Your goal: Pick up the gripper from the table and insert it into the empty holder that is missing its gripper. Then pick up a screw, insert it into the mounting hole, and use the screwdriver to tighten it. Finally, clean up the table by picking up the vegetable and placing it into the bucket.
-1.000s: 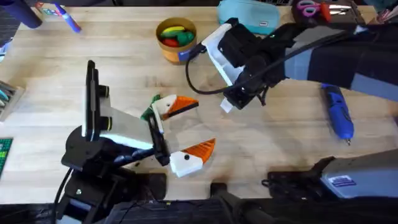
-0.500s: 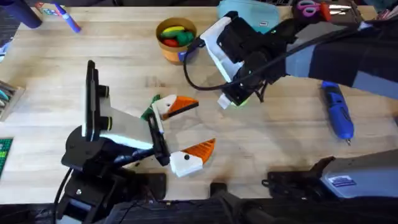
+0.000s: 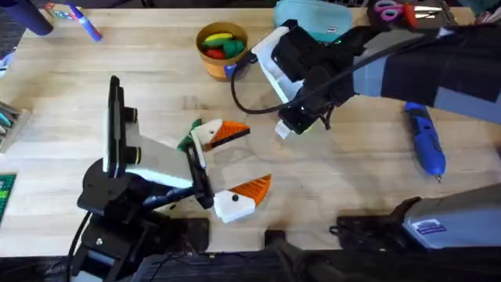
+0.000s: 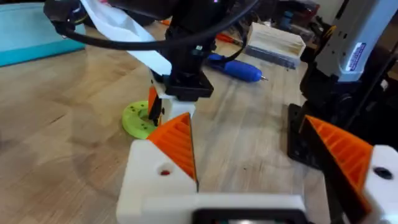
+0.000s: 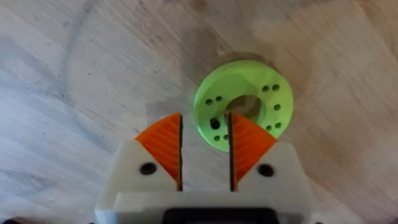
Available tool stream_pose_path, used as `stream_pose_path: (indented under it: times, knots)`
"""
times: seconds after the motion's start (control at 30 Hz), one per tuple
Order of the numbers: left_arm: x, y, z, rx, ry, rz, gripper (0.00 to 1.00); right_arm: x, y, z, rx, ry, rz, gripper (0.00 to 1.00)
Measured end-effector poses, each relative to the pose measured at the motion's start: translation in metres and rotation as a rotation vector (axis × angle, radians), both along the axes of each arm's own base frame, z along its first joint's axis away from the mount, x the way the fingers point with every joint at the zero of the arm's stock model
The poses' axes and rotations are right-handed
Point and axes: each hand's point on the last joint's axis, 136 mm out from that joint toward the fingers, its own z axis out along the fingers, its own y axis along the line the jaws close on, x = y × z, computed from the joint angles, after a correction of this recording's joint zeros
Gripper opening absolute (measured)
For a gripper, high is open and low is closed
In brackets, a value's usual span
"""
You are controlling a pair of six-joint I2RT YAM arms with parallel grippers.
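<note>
Right claw (image 5: 205, 118): reaches across to the middle of the table (image 3: 156, 70) and points straight down at a green disc (image 5: 273, 102). Its orange pads (image 5: 165, 146) stand a narrow gap apart, with the near rim of the disc between them. Whether they pinch that rim cannot be told.
Green disc: a flat ring with small holes around a central opening. In the left wrist view it appears to lie on the table under the right claw.
Left claw (image 3: 258, 155): near the table's front edge, fingers spread wide, nothing between them, a little apart from the disc.
Screwdriver (image 3: 423, 141): lies flat on the right side of the table, bit towards the front, well apart from both claws. Looks untouched.
Bucket (image 3: 221, 51): stands at the back of the table, beyond the right claw. It holds yellow, red and green toy produce.
Done so far: produce sits in the bucket, so the clean-up may be partly or wholly done. I cannot make out a holder, a loose screw or a mounting hole, so those steps cannot be judged.
Step in hand: probably handling the green disc, whose part in the task is unclear.
Left to do: tightening with the screwdriver seems not yet begun.
</note>
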Motion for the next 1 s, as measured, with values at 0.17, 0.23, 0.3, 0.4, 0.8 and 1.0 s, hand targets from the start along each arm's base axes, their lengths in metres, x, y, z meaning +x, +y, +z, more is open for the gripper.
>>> stream_pose_path:
  times: [0.17, 0.23, 0.3, 0.4, 0.8, 1.0]
  knots:
    - [0.0, 0.0, 0.0, 0.0, 0.0, 0.0, 0.989, 0.0019, -0.0028, -0.0003, -0.003, -0.001, -0.009, 0.312]
    - [0.0, 0.0, 0.0, 0.0, 0.0, 0.0, 0.989, 0.0025, -0.0027, -0.0002, -0.002, -0.003, -0.01, 0.303]
    - [0.0, 0.0, 0.0, 0.0, 0.0, 0.0, 0.989, 0.0029, -0.0024, -0.0001, -0.001, -0.005, -0.01, 0.273]
    - [0.0, 0.0, 0.0, 0.0, 0.0, 0.0, 0.989, 0.003, -0.0024, -0.0001, -0.001, -0.005, -0.01, 0.235]
    - [0.0, 0.0, 0.0001, 0.0, 0.0, 0.0, 0.989, 0.006, -0.0003, 0.0018, 0.007, -0.015, -0.012, 0.012]
    - [0.0, 0.0, 0.0, 0.0, 0.0, 0.0, 0.989, 0.0054, -0.0008, 0.0018, 0.005, -0.013, -0.013, 0.007]
